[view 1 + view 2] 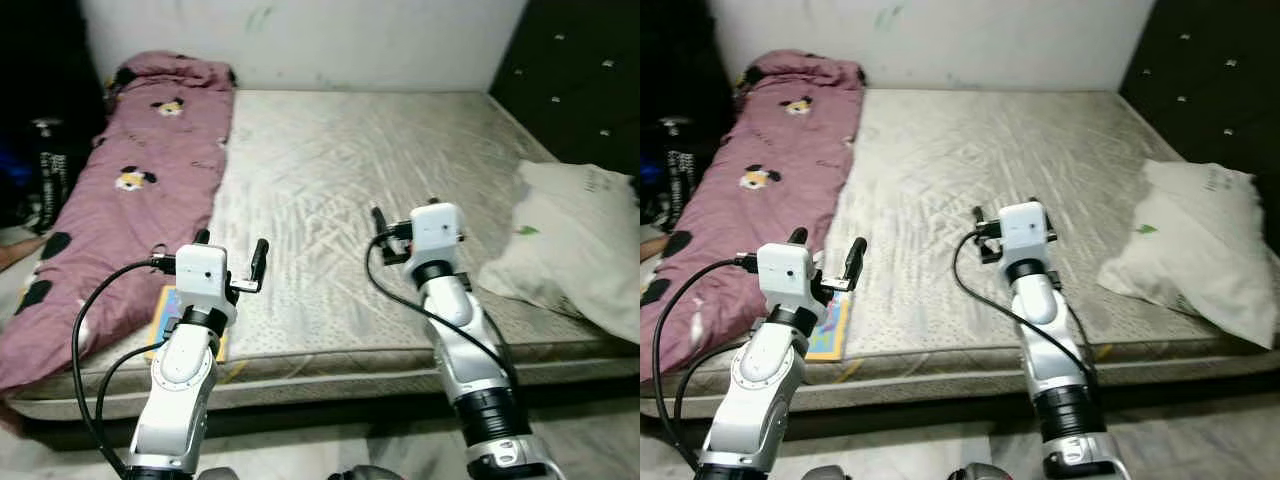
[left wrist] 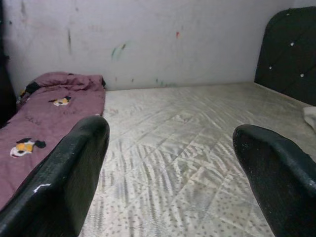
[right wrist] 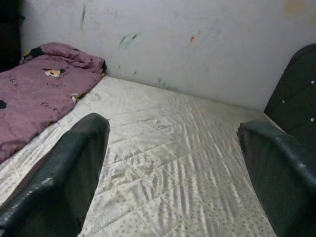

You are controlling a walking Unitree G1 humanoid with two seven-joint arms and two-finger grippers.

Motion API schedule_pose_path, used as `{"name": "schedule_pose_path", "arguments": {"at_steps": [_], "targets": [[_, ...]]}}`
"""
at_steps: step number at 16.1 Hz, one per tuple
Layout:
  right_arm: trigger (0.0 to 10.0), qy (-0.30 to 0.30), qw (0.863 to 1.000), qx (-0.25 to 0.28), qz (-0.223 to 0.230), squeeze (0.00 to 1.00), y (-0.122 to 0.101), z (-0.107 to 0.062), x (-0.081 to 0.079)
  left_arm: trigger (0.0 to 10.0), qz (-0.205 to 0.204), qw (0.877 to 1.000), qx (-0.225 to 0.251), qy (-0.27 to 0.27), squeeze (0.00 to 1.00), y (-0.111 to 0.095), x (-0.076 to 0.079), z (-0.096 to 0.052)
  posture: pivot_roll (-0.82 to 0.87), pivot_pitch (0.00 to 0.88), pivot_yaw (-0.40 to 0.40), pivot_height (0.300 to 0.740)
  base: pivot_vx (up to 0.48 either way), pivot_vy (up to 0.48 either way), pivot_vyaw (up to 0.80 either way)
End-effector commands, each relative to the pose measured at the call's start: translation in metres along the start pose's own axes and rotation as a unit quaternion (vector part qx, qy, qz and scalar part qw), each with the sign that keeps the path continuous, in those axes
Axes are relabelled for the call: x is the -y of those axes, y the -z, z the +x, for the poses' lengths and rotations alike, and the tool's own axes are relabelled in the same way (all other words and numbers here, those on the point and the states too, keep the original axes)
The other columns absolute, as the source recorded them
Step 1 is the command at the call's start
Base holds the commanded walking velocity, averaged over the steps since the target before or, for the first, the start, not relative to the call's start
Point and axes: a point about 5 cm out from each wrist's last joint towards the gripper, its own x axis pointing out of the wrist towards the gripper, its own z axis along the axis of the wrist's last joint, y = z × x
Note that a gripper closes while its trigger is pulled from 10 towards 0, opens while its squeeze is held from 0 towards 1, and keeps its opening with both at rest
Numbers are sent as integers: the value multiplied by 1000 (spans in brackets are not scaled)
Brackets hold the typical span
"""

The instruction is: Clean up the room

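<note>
we see left gripper and right gripper both spread, empty | blanket frame-left: soft, light, floppy | pinch near edge by book

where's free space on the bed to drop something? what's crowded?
Free: the bare mattress middle, bordered by the pink blanket on the robot's left, the white pillow on its right and the wall behind. Crowded: the near-left edge, where a colourful book lies beside the blanket under the open left gripper. The right gripper hovers open mid-bed.

One mattress, one pink blanket, one white pillow, one book, two grippers.
</note>
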Motion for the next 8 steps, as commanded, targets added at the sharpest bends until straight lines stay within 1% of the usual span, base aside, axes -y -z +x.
{"name": "schedule_pose_path", "arguments": {"at_steps": [1, 7, 8], "targets": [[10000, 4, 1000, 5, -4, 0, -2, 2, 4, 10000, 0, 1000, 4, -3, 0, -3, 0, 1, 68, 0, -59, 740, 0, -341, 0], [10000, 3, 1000, 6, -3, 0, -3, 2, 4, 10000, 2, 1000, 5, -2, 0, -3, 0, 2, 69, 0, -61, 740, 0, -281, 0], [10000, 4, 1000, 6, -3, 0, -3, 2, 4, 10000, -1, 1000, 6, -3, 0, -3, 0, 2, 69, 0, -61, 740, 0, 0, 0]]}}
